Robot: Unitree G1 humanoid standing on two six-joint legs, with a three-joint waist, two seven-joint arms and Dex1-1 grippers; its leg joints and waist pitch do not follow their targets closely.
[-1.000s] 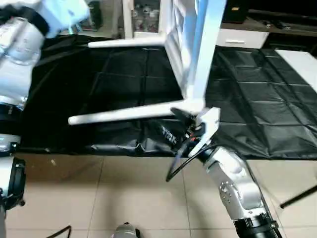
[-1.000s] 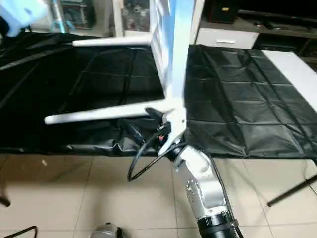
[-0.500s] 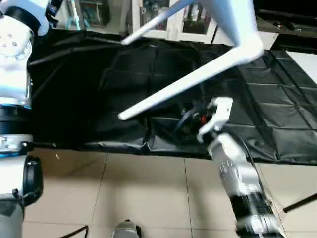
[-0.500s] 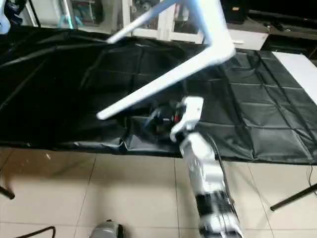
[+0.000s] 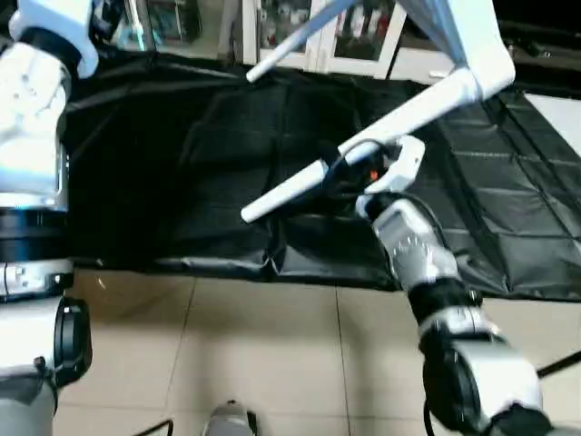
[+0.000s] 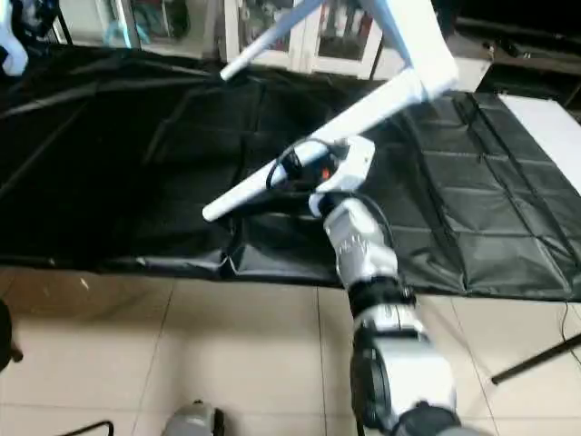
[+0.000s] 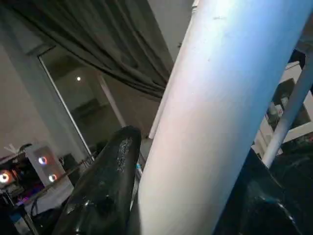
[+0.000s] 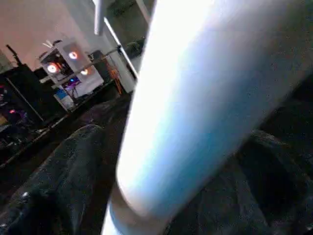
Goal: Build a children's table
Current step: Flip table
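Observation:
The white children's table hangs tilted above the worktable, its tabletop at the upper right. One tubular leg slants down to the left from the tabletop's corner, and a second leg slants the same way further back. My right gripper is shut on the near leg about two thirds of the way down, with the tube between its fingers. My left arm rises at the left. My left gripper is shut on a white leg held between its black fingers.
The large worktable under a crinkled black cover spans the view, with its front edge towards me. Beige floor tiles lie below. Cabinets stand behind. A white surface lies at the far right, and a black stand foot below it.
The children's table swung up and tilted, so its legs now slant down to the left. My right gripper left the corner by the leg's base, dropped clear, then closed on the leg lower down.

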